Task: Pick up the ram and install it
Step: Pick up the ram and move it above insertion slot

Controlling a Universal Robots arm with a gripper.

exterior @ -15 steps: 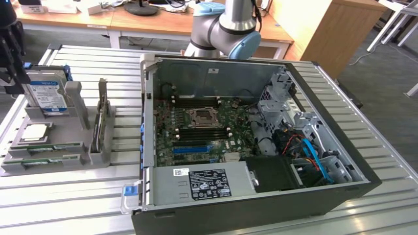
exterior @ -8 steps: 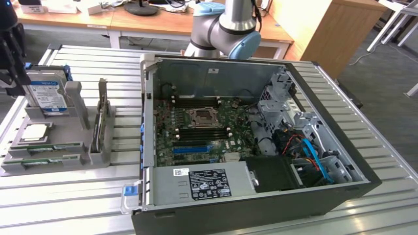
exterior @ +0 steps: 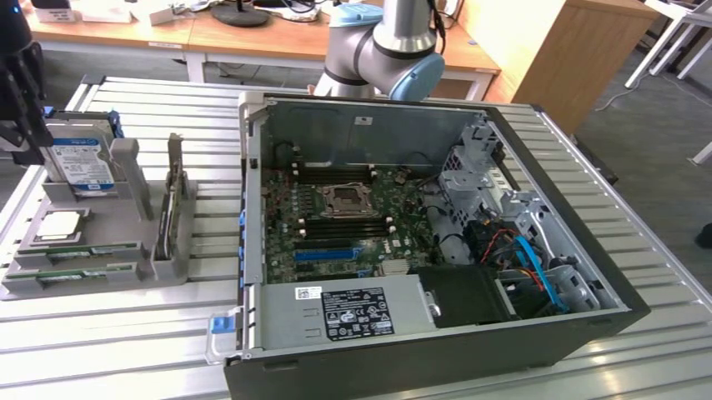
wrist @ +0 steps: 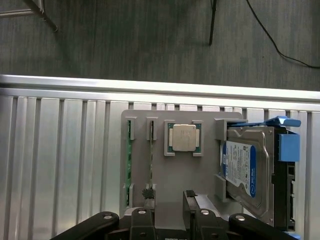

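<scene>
two long thin green ram sticks [wrist: 151, 162] stand on edge in slots of a grey plastic holder [wrist: 200, 175] on the ribbed metal bench [wrist: 60, 165], beside a square silver processor chip [wrist: 182, 137]. black gripper [wrist: 168, 202] hovers over the holder, fingers apart, holding nothing.

Exterior view. Centre: open computer case [exterior: 368, 133] containing a motherboard [exterior: 389, 204] and a labelled power supply [exterior: 333, 315]. Left of frame: grey holder [exterior: 167, 271] carrying an upright hard drive [exterior: 80, 167] and a flat processor chip [exterior: 59, 226]. All stand on a slatted metal table [exterior: 122, 333].
</scene>
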